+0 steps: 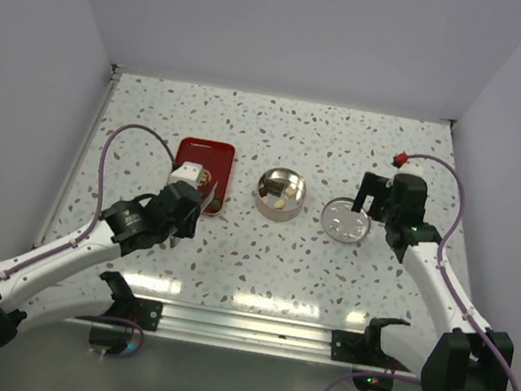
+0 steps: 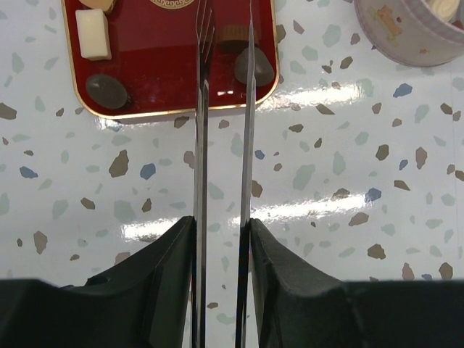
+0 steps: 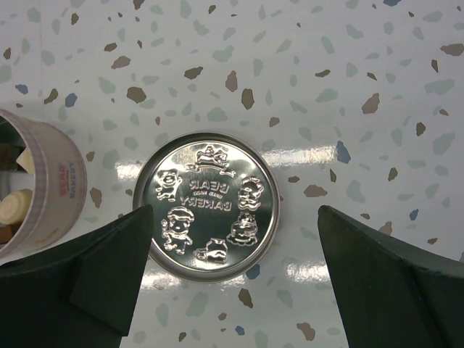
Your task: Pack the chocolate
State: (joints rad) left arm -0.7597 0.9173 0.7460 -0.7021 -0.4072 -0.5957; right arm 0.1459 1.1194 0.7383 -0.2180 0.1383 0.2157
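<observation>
Chocolate pieces lie on the red tray (image 2: 163, 72): a cream-white block (image 2: 93, 33), a dark round piece (image 2: 106, 90), a dark piece (image 2: 258, 67) and a light brown cup (image 2: 232, 35). My left gripper (image 2: 221, 221) is shut on thin metal tongs (image 2: 201, 145), whose blades reach over the tray's near edge on either side of a dark brown piece. Whether they pinch it I cannot tell. More cream pieces sit inside the round tin (image 1: 281, 194). My right gripper (image 3: 233, 210) hangs open above the embossed tin lid (image 3: 206, 206), holding nothing.
The tin (image 2: 406, 32) stands just right of the tray (image 1: 198, 153), and the lid (image 1: 346, 220) lies flat to the tin's right. White walls close in the speckled table on the left, the back and the right.
</observation>
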